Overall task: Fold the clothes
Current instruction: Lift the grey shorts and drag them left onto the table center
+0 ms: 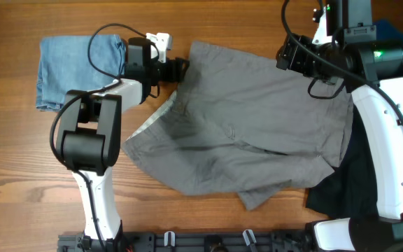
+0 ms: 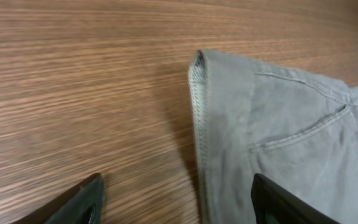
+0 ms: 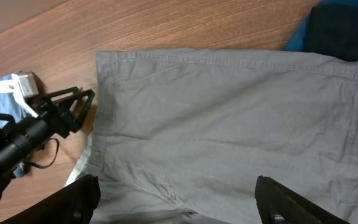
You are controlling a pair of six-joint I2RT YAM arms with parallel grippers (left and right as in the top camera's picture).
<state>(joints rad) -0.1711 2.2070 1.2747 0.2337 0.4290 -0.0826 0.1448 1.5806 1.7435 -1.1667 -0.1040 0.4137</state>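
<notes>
The grey shorts (image 1: 257, 119) lie spread and partly folded over in the middle of the table. Their waistband corner (image 2: 199, 62) and slit pocket (image 2: 303, 127) show in the left wrist view. My left gripper (image 1: 182, 68) is open at the shorts' top left corner, one finger over wood, one over the cloth (image 2: 178, 198). My right gripper (image 1: 296, 59) is open above the shorts' top right part (image 3: 173, 199), holding nothing. A folded light-blue denim piece (image 1: 75, 66) lies at the far left. Black (image 1: 341, 182) and royal-blue (image 1: 394, 31) pieces lie at the right.
The wooden table (image 1: 19, 154) shows bare wood at the left and front. The left arm's white links (image 1: 93, 140) stand beside the shorts' left edge. The right arm (image 1: 390, 140) runs along the right side over the black piece.
</notes>
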